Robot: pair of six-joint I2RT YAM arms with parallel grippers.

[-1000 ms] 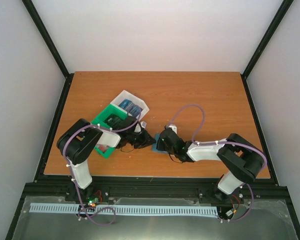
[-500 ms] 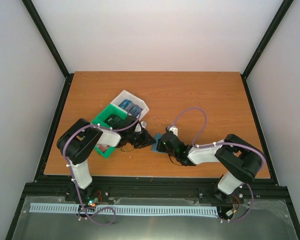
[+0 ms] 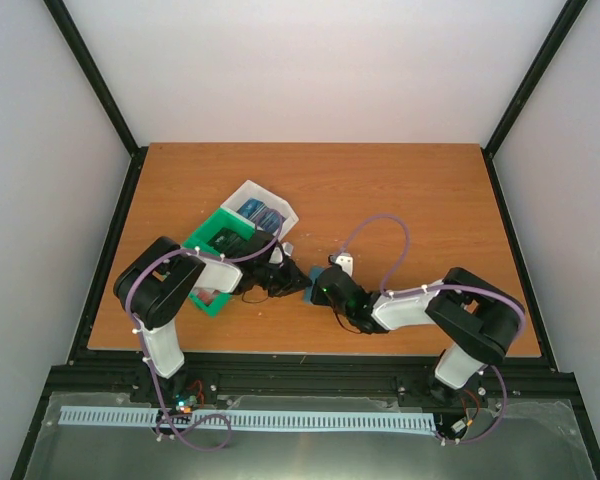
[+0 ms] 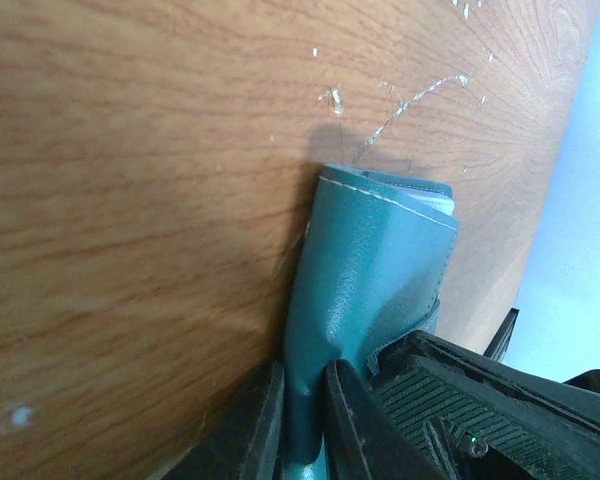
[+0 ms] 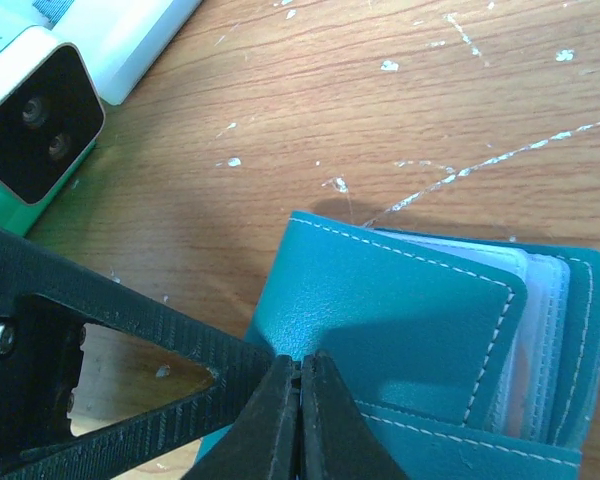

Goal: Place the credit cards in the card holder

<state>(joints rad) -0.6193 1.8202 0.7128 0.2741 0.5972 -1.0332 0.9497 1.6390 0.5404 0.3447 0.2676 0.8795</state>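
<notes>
A teal stitched folding card holder (image 5: 380, 310) sits on the wooden worktop (image 3: 400, 190), toward the near edge's middle — left claw (image 4: 302, 395) pinching its cover, right claw (image 5: 300, 375) pressed together at its edge.

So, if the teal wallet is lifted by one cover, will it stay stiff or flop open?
Probably it flops: the wallet is a soft stitched fold, and its top cover stands away from the clear sleeves. Likely light, being thin. The smooth skin may slip, though the left gripper pinches one cover edge.
</notes>
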